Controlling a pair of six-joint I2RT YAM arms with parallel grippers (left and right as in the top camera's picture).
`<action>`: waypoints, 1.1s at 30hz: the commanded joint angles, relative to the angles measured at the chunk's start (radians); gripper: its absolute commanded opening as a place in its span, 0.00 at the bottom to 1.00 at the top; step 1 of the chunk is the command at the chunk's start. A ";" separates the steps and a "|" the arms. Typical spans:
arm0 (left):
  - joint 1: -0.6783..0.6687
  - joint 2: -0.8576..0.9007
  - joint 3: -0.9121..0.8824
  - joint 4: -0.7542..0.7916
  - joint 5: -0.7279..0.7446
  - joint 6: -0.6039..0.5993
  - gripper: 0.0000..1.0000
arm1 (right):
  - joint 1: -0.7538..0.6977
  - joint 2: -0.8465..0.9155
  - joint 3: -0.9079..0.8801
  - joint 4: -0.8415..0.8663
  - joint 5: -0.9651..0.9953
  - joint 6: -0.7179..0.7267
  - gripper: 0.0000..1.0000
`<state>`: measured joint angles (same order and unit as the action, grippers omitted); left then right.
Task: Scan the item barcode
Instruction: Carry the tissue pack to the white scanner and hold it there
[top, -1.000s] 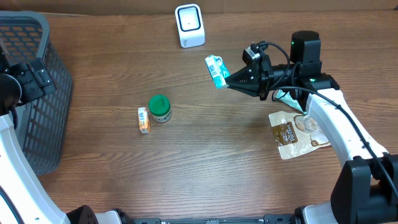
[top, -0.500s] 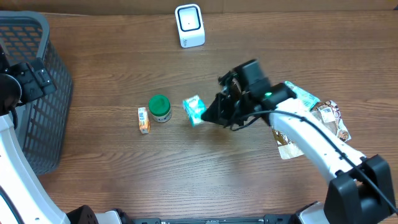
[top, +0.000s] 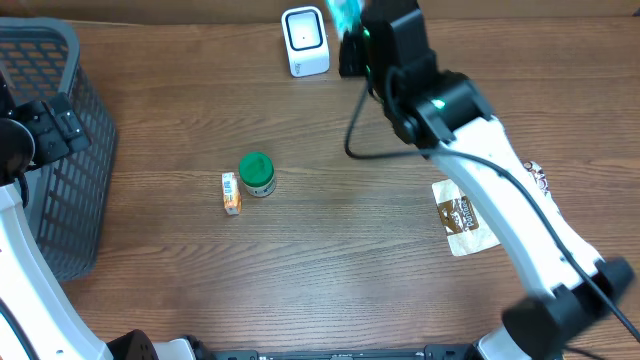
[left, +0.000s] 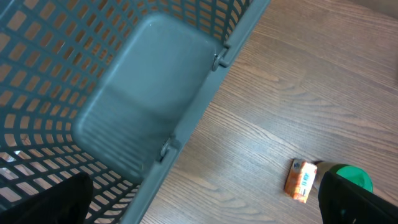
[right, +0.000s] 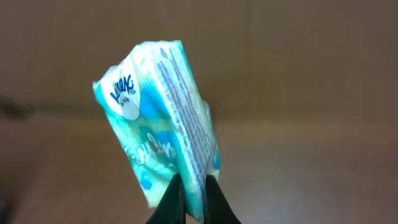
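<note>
**Teal tissue pack (right: 158, 118) pinched thin beside the scanner (top: 305, 40)**

I have the right gripper (right: 193, 198) closed on one edge of the soft tissue pack, raised just right of the white, boxy scanner. The film is glossy and crinkled and the body pillowy. In so narrow a pinch it may sag or twist and turn the barcode away from the window, or slip out altogether. My left gripper (left: 202, 186) hangs wide open by the grey mesh basket (left: 124, 93).
</note>
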<state>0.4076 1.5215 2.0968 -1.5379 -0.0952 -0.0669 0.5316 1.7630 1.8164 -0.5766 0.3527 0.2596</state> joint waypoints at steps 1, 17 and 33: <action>0.003 0.003 0.013 0.001 -0.009 0.019 0.99 | 0.002 0.148 -0.003 0.140 0.253 -0.212 0.04; 0.003 0.003 0.013 0.001 -0.009 0.019 0.99 | 0.003 0.676 -0.003 0.999 0.184 -1.134 0.04; 0.003 0.003 0.013 0.001 -0.009 0.019 1.00 | 0.006 0.752 -0.003 1.091 0.161 -1.173 0.04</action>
<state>0.4076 1.5215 2.0968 -1.5379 -0.0952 -0.0669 0.5320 2.5202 1.8080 0.5049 0.5213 -0.9058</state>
